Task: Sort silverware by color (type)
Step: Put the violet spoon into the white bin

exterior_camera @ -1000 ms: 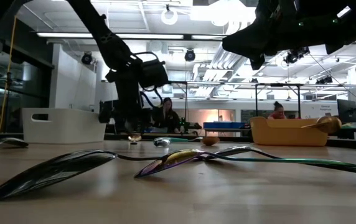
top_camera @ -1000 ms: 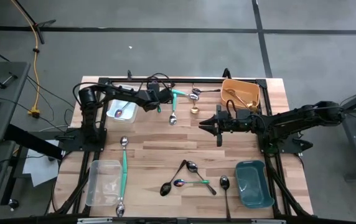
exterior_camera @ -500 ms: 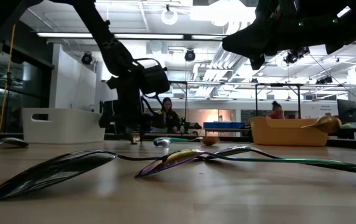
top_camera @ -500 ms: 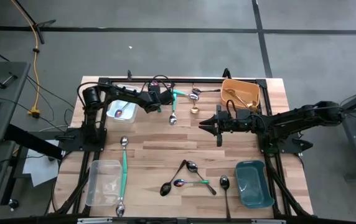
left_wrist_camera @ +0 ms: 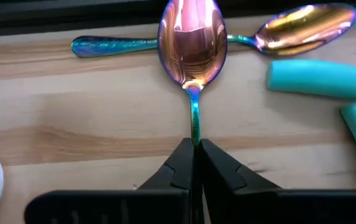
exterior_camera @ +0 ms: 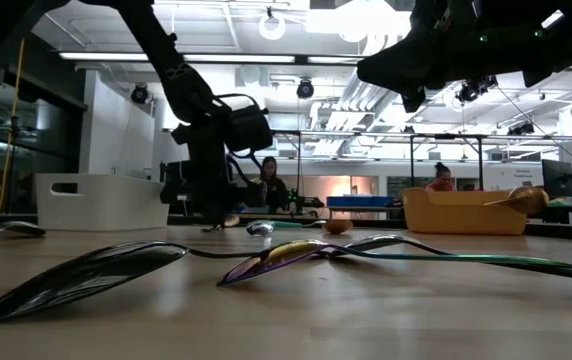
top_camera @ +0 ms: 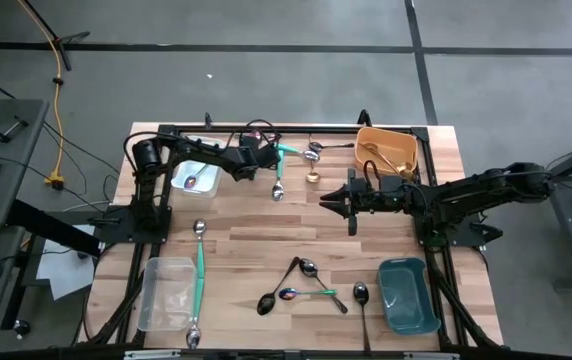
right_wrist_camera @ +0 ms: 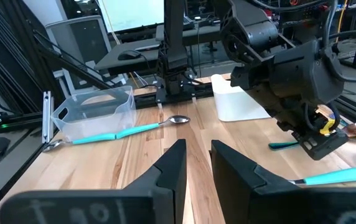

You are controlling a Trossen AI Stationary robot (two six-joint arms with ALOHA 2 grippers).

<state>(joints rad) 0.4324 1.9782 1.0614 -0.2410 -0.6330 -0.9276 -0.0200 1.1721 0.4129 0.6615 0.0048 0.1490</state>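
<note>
An iridescent rainbow spoon [left_wrist_camera: 192,46] lies near the table's far edge, and my left gripper [left_wrist_camera: 194,163] [top_camera: 262,151] is shut on its handle. Its bowl shows in front of a second rainbow spoon [left_wrist_camera: 304,23] that lies crosswise. Two teal handles [left_wrist_camera: 324,79] sit beside them. My right gripper [top_camera: 324,198] [right_wrist_camera: 198,155] hovers open over the table's middle and holds nothing. Several more spoons [top_camera: 301,285] lie in a cluster near the front edge. My left gripper pinches the rainbow spoon's thin handle [left_wrist_camera: 195,127] between its two fingertips, near the bowl. The fingers slant down from the table's left and point along the handle. I cannot tell whether the bowl [left_wrist_camera: 192,46] rests on the table.
A white bin [top_camera: 181,168] with a spoon inside stands behind the left arm. An orange bin [top_camera: 403,147] with gold spoons is at the far right. A clear bin [top_camera: 164,293] and a teal bin [top_camera: 407,295] flank the front. Teal-handled spoons [top_camera: 199,270] [top_camera: 278,175] lie on the wood.
My left gripper has shut on the rainbow spoon's handle and rolled slightly, without shifting its place. The right arm has kept still.
</note>
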